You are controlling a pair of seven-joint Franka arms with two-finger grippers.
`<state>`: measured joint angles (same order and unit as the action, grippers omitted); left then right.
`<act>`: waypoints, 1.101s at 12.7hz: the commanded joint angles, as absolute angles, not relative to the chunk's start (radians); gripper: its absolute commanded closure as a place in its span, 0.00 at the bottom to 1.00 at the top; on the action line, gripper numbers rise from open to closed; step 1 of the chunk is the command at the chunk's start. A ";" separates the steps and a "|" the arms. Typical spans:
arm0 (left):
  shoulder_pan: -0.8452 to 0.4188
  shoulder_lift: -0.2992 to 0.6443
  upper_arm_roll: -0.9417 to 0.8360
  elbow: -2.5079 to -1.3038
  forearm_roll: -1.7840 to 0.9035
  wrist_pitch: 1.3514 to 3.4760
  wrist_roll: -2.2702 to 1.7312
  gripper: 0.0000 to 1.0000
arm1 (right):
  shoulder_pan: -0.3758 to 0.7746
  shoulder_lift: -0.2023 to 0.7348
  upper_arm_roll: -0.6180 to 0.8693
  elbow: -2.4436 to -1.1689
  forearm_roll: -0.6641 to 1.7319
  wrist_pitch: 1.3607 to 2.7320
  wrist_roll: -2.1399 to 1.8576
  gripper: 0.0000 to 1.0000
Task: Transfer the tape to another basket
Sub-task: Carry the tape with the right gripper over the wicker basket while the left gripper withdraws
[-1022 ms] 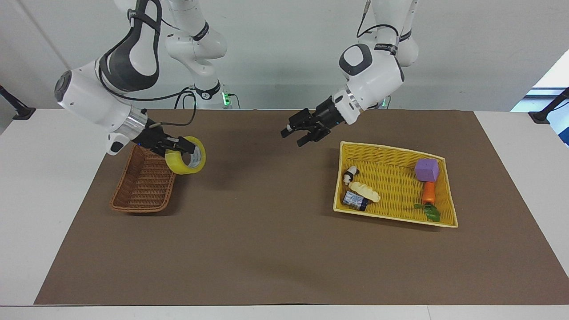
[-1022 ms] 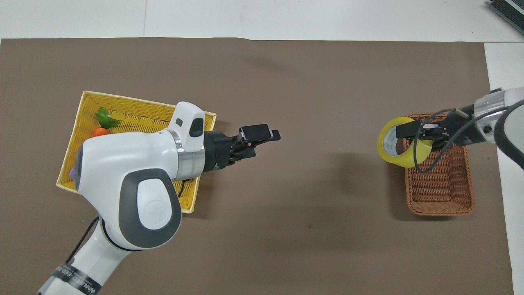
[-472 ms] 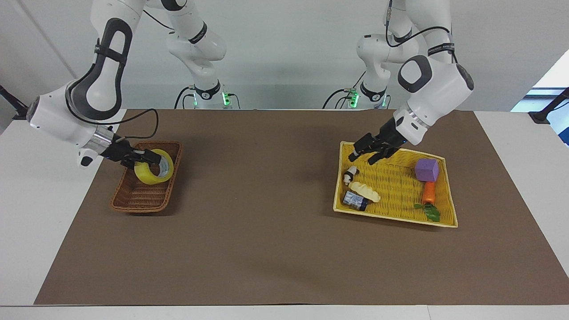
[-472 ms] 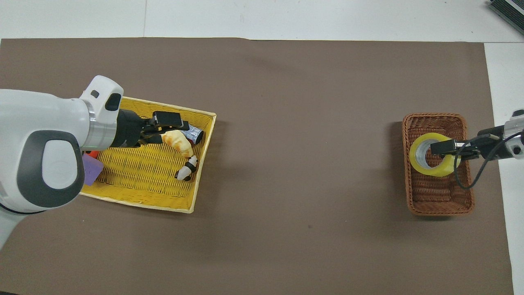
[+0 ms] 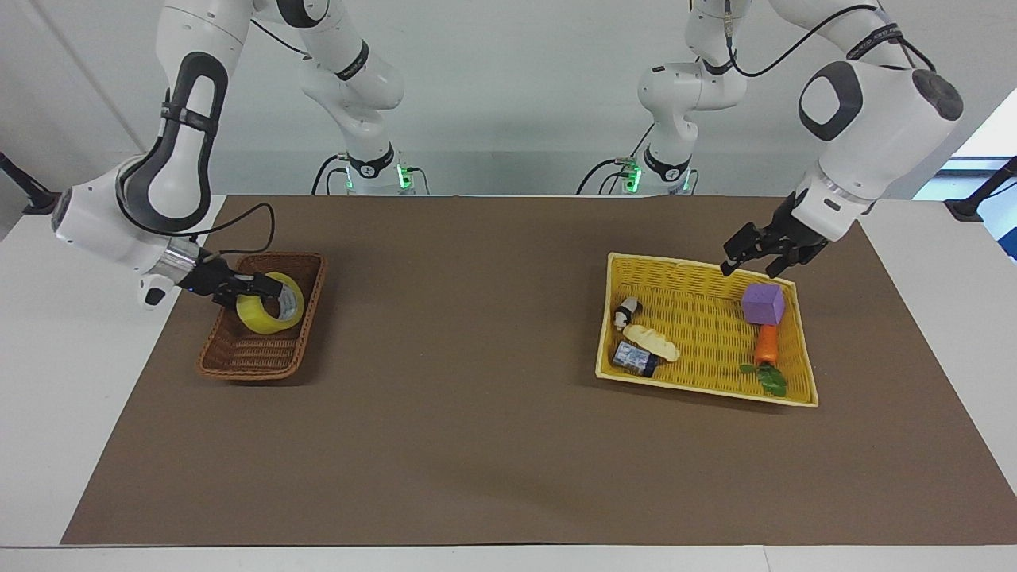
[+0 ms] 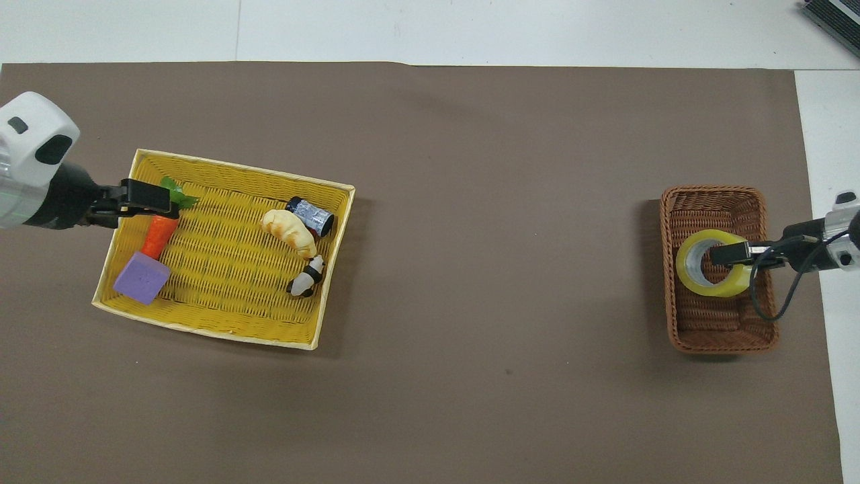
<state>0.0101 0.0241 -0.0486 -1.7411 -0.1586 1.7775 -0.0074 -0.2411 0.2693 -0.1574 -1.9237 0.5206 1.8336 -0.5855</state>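
The yellow tape [image 5: 270, 314] lies tilted in the dark brown wicker basket [image 5: 246, 361], in the half nearer to the robots. My right gripper [image 5: 258, 290] is shut on the roll's wall, with one finger inside the core. In the overhead view the tape [image 6: 712, 272] sits in the middle of the basket [image 6: 719, 329], with the right gripper [image 6: 722, 254] reaching in from the side. My left gripper [image 5: 751, 266] is open and empty, up in the air over the yellow basket's rim by the purple cube. It also shows in the overhead view [image 6: 144, 202].
The wide yellow basket [image 5: 699, 274] at the left arm's end holds a purple cube [image 5: 763, 303], a toy carrot [image 5: 766, 345], a bread roll [image 5: 651, 342], a small can [image 5: 634, 359] and a panda figure [image 5: 627, 310]. A brown mat covers the table.
My right gripper carried the tape from beside the brown basket to over it and lowered it inside. My left arm swung from mid-table back over the yellow basket toward its own end.
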 commanded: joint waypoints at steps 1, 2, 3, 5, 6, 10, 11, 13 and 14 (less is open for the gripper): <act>0.028 0.031 -0.058 -1.631 -0.034 1.645 0.072 0.00 | -0.253 0.253 -0.144 -1.962 0.514 1.871 -0.623 0.75; 0.032 0.029 -0.057 -1.588 -0.006 1.599 0.084 0.00 | -0.255 0.253 -0.144 -1.962 0.514 1.876 -0.624 0.53; 0.035 0.032 -0.058 -1.542 0.023 1.544 0.084 0.00 | -0.255 0.253 -0.144 -1.962 0.514 1.878 -0.624 0.17; 0.026 0.029 -0.064 -1.485 0.077 1.470 0.084 0.00 | -0.256 0.264 -0.144 -1.945 0.514 1.876 -0.621 0.00; 0.025 0.006 -0.066 -1.497 0.068 1.471 0.087 0.00 | -0.259 0.268 -0.144 -1.924 0.514 1.873 -0.621 0.00; 0.025 -0.025 -0.066 -1.534 0.066 1.488 0.080 0.00 | -0.250 0.265 -0.144 -1.852 0.509 1.858 -0.615 0.00; 0.028 -0.026 -0.067 -1.534 0.063 1.486 0.072 0.00 | -0.250 0.259 -0.146 -1.841 0.505 1.849 -0.615 0.00; 0.029 -0.029 -0.067 -1.537 0.057 1.470 0.072 0.00 | -0.241 0.249 -0.146 -1.812 0.457 1.842 -0.614 0.00; 0.034 -0.029 -0.066 -1.536 0.031 1.470 0.065 0.00 | -0.233 0.244 -0.146 -1.793 0.433 1.847 -0.604 0.00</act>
<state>0.0208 -0.0066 -0.0596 -1.5145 0.0447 1.4822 0.0699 -0.2382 0.2585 -0.1519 -1.8238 0.4814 1.8617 -0.5970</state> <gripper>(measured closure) 0.000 0.000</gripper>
